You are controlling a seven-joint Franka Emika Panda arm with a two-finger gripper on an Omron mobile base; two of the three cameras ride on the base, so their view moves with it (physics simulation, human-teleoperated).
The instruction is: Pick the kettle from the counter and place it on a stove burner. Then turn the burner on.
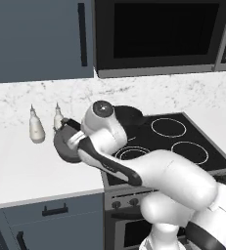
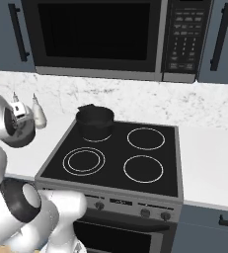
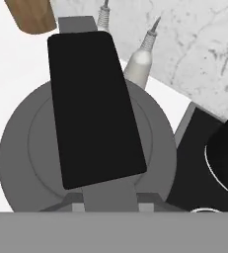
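The kettle (image 1: 64,146), squat and dark grey, stands on the white counter (image 1: 26,171) just left of the cooktop. My gripper (image 1: 70,135) is right over it, shut on its arched black handle (image 3: 93,108), which runs across the middle of the hand view above the round grey lid (image 3: 21,148). From the right base view the kettle (image 2: 21,137) sits under my hand at the far left. Two thin-ring stove burners (image 2: 145,138) (image 2: 143,168) lie bare on the right half of the black glass.
A dark pot (image 2: 95,122) occupies the rear left burner. The front left burner (image 2: 84,161) has bold concentric rings. Two small white bottles (image 1: 36,128) (image 1: 58,117) stand behind the kettle by the wall. Knobs (image 2: 145,212) line the stove front.
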